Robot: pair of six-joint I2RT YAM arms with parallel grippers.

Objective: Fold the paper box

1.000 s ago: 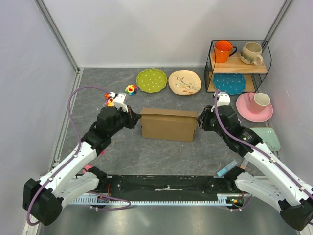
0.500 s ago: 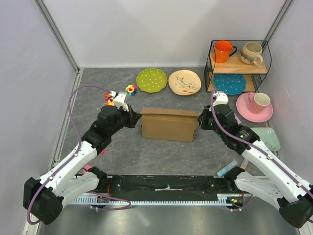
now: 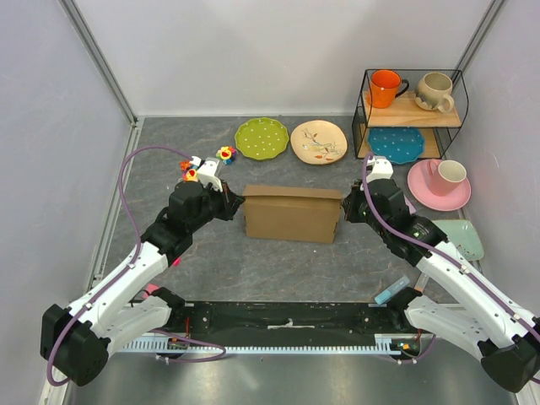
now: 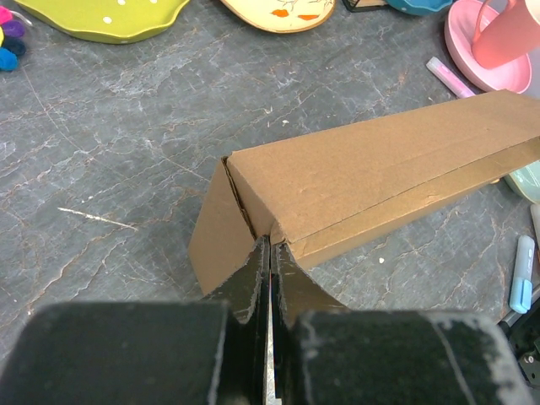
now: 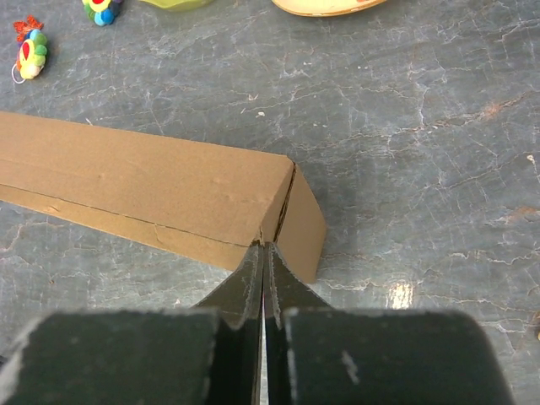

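Observation:
The paper box (image 3: 291, 215), plain brown cardboard folded into a long closed shape, stands on the grey table between my two arms. My left gripper (image 3: 237, 202) is shut, its tips touching the box's left end at the near top corner. In the left wrist view the fingertips (image 4: 270, 242) meet the box (image 4: 380, 169) where the end flap joins the top. My right gripper (image 3: 344, 207) is shut, its tips against the box's right end. In the right wrist view the tips (image 5: 263, 246) touch the box (image 5: 143, 186) at the seam of its end flap.
A green plate (image 3: 261, 137) and a cream plate (image 3: 319, 142) lie behind the box. A wire rack (image 3: 412, 114) with mugs and a blue plate stands at the back right. A pink cup on a saucer (image 3: 439, 184), a pale green plate (image 3: 462, 239), small toys (image 3: 224, 154) and a blue marker (image 3: 392, 291) are nearby.
My right gripper has edged left and slightly back against the box's right end. The left gripper and the box have hardly moved.

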